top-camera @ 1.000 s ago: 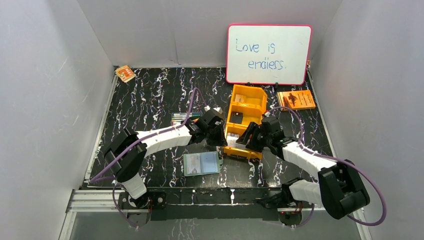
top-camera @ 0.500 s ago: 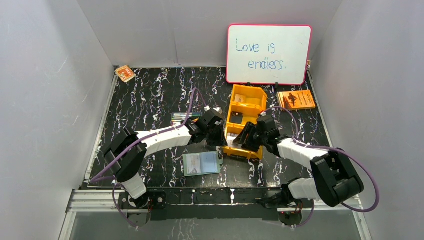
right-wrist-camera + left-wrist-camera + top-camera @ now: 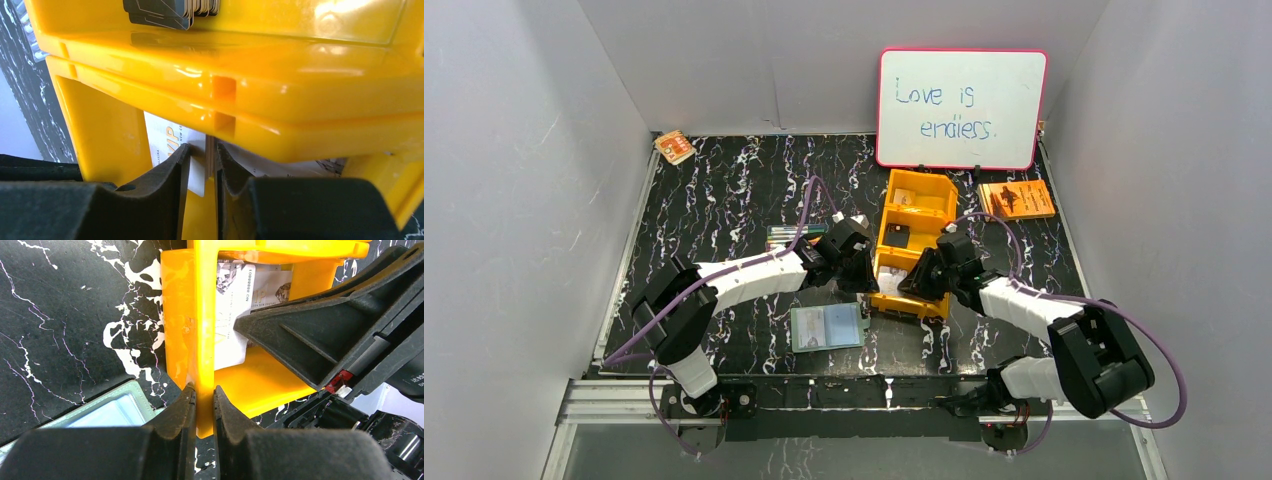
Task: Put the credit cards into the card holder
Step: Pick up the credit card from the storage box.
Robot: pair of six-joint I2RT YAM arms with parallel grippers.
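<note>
Two grippers, both at the orange bin (image 3: 951, 203).

Left gripper (image 3: 204, 407): fingers clenched on the left wall of the bin's near compartment.

Right gripper (image 3: 202, 172): reaches into that same compartment, with its fingers closing on a white credit card (image 3: 170, 145) that stands upright and is printed "VIP".

Dark credit cards (image 3: 160, 11): stacked in the middle compartment.

Card holder (image 3: 827, 327): lies open and flat on the black marbled table (image 3: 724, 190), just beside the bin's near-left corner, and neither gripper touches it.
</note>
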